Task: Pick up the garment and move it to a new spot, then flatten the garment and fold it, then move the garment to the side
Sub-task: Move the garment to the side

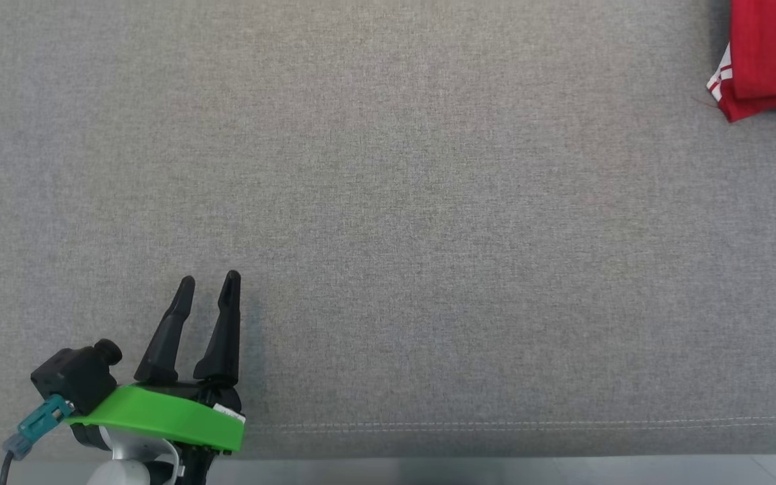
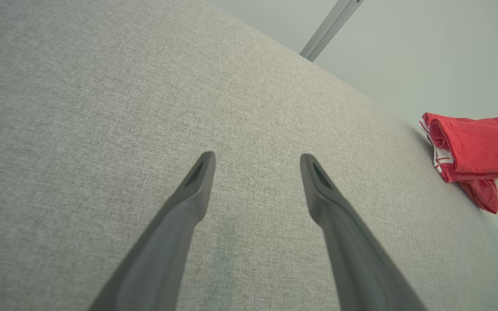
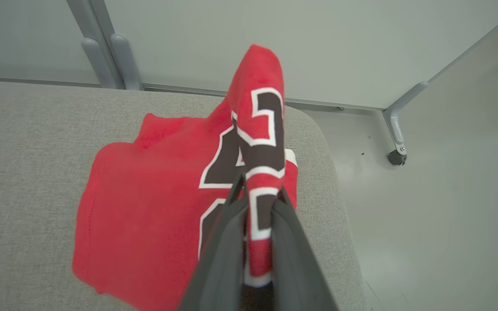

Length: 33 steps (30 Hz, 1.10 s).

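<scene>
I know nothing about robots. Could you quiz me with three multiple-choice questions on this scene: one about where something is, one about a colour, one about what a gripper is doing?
1. In the head view, where does the red fabric garment lie on the grey woven cushion?
A. upper right corner
B. centre
C. lower left

2. What colour are its printed numerals?
A. yellow
B. black, edged white
C. blue

3. How do the jaws of the right gripper stand?
A. wide open over bare cushion
B. shut on nothing
C. shut on a raised fold of the garment

Answers: 1 A, it sits at that view's top right edge; 2 B, the right wrist view shows black shapes outlined white; 3 C, that view shows cloth pinched between them.
</scene>
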### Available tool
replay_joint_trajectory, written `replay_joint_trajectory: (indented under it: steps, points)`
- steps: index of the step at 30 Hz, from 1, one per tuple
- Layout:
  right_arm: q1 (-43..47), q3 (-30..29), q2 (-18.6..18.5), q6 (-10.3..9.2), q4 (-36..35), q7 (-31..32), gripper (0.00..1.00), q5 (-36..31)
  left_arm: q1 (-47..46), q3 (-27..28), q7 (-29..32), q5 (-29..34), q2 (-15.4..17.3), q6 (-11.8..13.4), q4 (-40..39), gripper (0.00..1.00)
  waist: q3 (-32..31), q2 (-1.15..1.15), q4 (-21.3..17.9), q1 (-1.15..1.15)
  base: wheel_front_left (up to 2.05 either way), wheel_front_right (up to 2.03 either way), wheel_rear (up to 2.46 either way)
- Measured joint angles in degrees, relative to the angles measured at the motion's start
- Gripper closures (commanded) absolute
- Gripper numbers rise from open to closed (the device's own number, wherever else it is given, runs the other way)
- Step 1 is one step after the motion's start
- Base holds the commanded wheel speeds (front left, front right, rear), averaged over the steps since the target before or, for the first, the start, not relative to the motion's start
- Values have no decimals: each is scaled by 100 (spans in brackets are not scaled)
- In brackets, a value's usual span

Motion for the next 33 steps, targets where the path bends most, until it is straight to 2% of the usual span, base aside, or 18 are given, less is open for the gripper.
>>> replay_joint_trajectory:
  steps: [3, 8, 10, 11, 12, 15, 20, 26, 30, 33]
  points:
    - [16, 55, -44, -60, 109, -124, 100, -149, -5, 3, 1, 3, 34, 35, -42, 0, 93, 0, 24, 0, 0, 0, 0]
    - [90, 44, -3, -299, 309, -342, 99, -175, -7, 43, 49, 51, 83, 79, -127, 0, 253, 0, 57, 0, 0, 0, 0]
    - [157, 44, -1, -355, 403, -437, 44, -220, -8, 59, 48, 52, 104, 83, -155, 0, 314, 0, 62, 0, 0, 0, 0]
    - [193, 49, 0, -355, 455, -479, 10, -238, -9, 70, 48, 52, 109, 83, -164, 0, 343, 0, 62, 0, 0, 0, 0]
    - [193, 49, 0, -355, 455, -479, 0, -238, -9, 70, 48, 52, 109, 83, -164, 0, 343, 0, 62, 0, 0, 0, 0]
    - [308, 86, 29, -363, 572, -568, 0, -287, -13, 101, 48, 53, 118, 91, -174, 0, 411, 0, 52, 0, 0, 0, 0]
    - [402, 37, 175, -477, 717, -812, 0, -305, -17, 153, 48, 60, 153, 114, -201, 0, 465, 0, -21, 0, 0, 0, 0]
    - [478, -122, 181, -602, 1006, -1122, 0, -303, -29, 168, 54, 104, 205, 140, -292, 0, 510, 0, -128, 0, 0, 0, 0]
    - [566, -203, 223, -608, 1177, -1268, 0, -289, -36, 174, 88, 121, 233, 142, -312, 0, 535, 0, -189, 0, 0, 0, 0]
    - [643, -261, 400, -613, 1248, -1427, 0, -205, -35, 202, 102, 154, 237, 163, -312, 0, 532, 0, -236, 0, 0, 0, 0]
